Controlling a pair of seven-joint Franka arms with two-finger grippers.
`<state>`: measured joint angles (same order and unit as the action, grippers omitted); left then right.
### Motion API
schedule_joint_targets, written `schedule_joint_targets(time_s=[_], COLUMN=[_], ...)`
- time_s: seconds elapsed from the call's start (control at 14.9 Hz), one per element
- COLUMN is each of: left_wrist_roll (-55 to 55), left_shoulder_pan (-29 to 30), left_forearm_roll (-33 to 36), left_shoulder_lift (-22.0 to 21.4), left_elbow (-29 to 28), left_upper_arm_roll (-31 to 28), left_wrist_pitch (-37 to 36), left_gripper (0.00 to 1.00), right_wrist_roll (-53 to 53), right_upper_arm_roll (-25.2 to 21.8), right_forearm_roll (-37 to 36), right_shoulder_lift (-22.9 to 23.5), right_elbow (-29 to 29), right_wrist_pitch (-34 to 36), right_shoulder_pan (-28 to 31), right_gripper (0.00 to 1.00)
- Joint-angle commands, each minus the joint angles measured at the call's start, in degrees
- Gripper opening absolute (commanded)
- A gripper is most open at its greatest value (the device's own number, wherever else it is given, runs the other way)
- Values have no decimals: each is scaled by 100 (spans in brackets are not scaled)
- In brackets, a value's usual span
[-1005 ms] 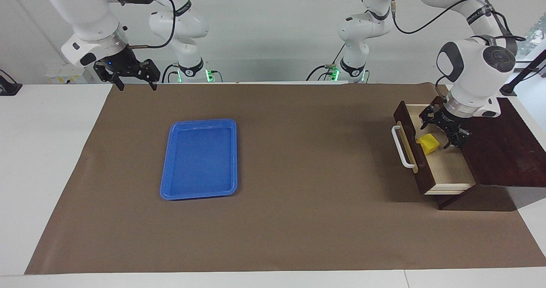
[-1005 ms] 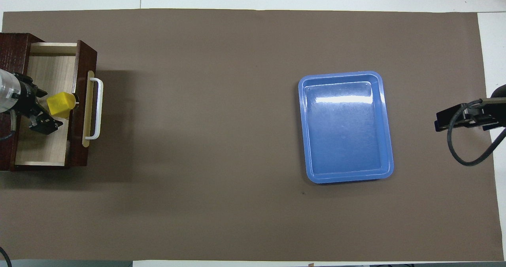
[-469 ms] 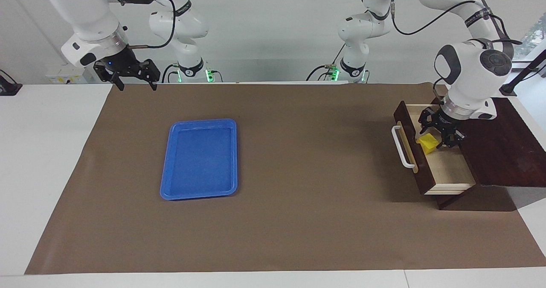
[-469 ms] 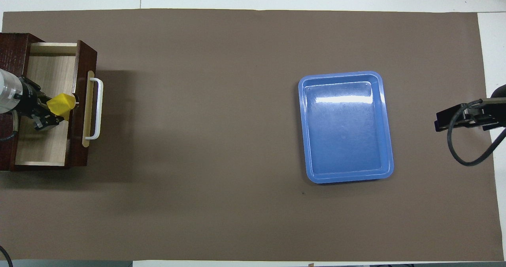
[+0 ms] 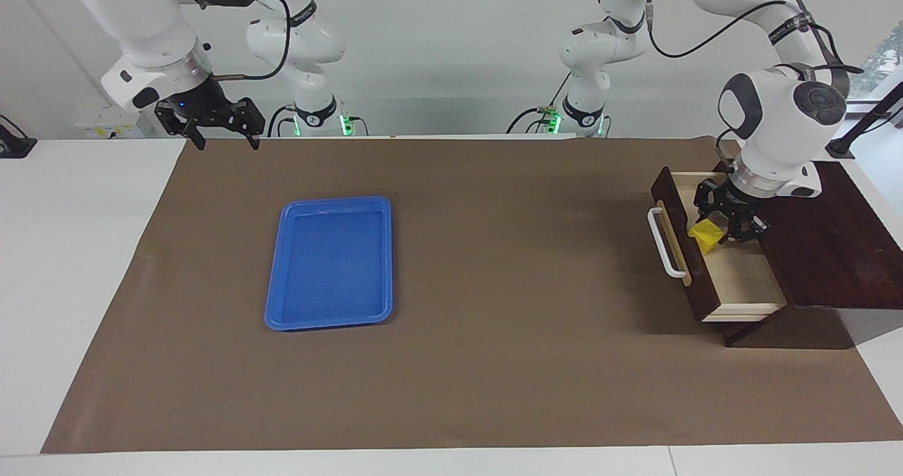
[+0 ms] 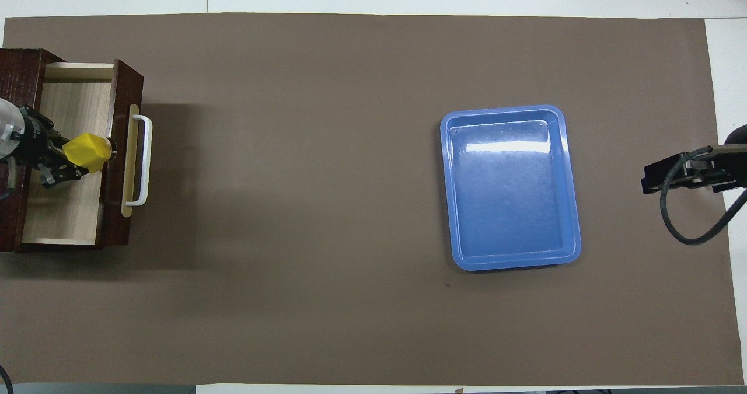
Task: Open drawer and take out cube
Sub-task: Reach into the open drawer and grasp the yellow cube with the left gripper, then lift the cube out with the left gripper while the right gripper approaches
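In the open drawer (image 5: pixel 741 278), the left gripper's (image 5: pixel 721 230) fingers have closed on the cube (image 5: pixel 706 235), now slightly raised; right fingers wide

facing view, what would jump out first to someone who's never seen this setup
The bright yellow cube stands out, gripped in the left claw over the pulled-out drawer at the left arm's end of the table. Next is the blue tray, lying flat on the brown mat toward the right arm's end. The right claw hangs open over the mat's edge at the right arm's end, waiting.
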<state>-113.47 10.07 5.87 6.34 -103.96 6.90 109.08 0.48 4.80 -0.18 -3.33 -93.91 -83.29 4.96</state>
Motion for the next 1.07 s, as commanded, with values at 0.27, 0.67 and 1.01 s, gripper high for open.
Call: schedule_joint_targets(time_s=[0.27,0.67,1.01], left_wrist_roll=[992,1556,1276], left_shoulder_pan=[-311,-1620,-2605], left_forearm_roll=[-332,-191,-182], left_shoulder_lift=[332,315,508], left_elbow=[2001,1906,1906], left_upper_arm_roll=[83,92,74], left_wrist_pitch=[-1582,-1539,-1600], left_gripper=[0,0,0], right_wrist_roll=[-118,-118,810], right_upper_arm_roll=[38,38,38], right_forearm_roll=[-87,-8,667], right_shoulder_lift=[-141,-133,-159], right_elbow=[-154,-136,-329], right_wrist_pitch=[-3,32,-56], right_shoulder_pan=[190,190,198], right_gripper=[100,100,100])
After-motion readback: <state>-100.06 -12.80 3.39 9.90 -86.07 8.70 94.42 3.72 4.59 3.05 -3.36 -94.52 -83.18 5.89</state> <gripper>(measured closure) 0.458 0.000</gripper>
